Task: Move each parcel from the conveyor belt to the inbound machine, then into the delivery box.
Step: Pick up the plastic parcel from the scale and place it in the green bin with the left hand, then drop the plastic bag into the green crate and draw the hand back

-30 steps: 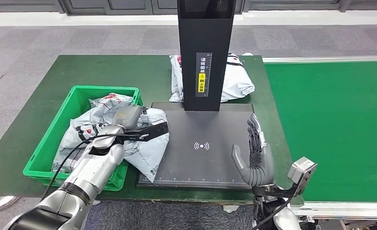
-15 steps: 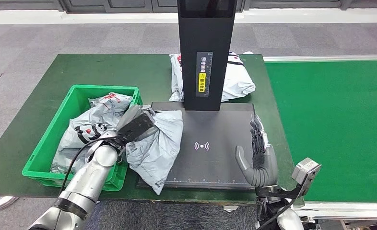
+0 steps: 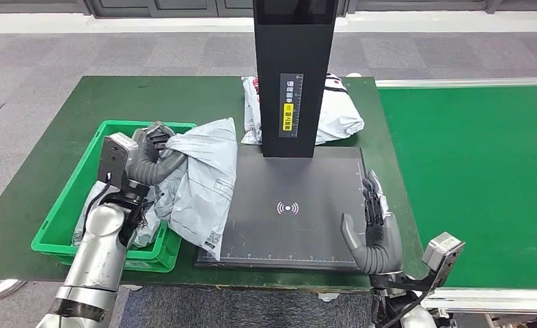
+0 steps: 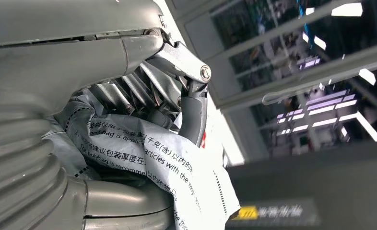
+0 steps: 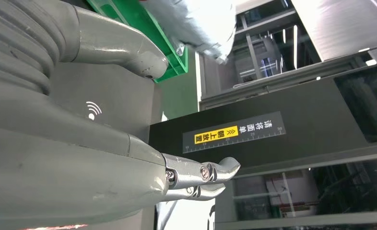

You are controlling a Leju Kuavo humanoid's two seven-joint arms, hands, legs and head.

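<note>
My left hand [image 3: 153, 154] grips a grey poly-bag parcel [image 3: 201, 181] by its upper edge, lifted over the right rim of the green delivery box [image 3: 67, 198]; the bag hangs down across the left edge of the black inbound machine's plate [image 3: 300, 205]. In the left wrist view the fingers [image 4: 191, 110] curl around the printed grey bag [image 4: 177, 172]. My right hand [image 3: 369, 229] stands open and upright at the plate's near right corner, holding nothing. More grey parcels [image 3: 108, 205] lie in the box.
The machine's black column [image 3: 293, 75] rises behind the plate, with a white parcel [image 3: 337, 113] behind it on the green table [image 3: 115, 102]. The green conveyor belt [image 3: 471, 178] runs along the right side.
My left hand has turned and lifted the grey parcel up and to the left, off the plate toward the box. My right hand has stayed almost still.
</note>
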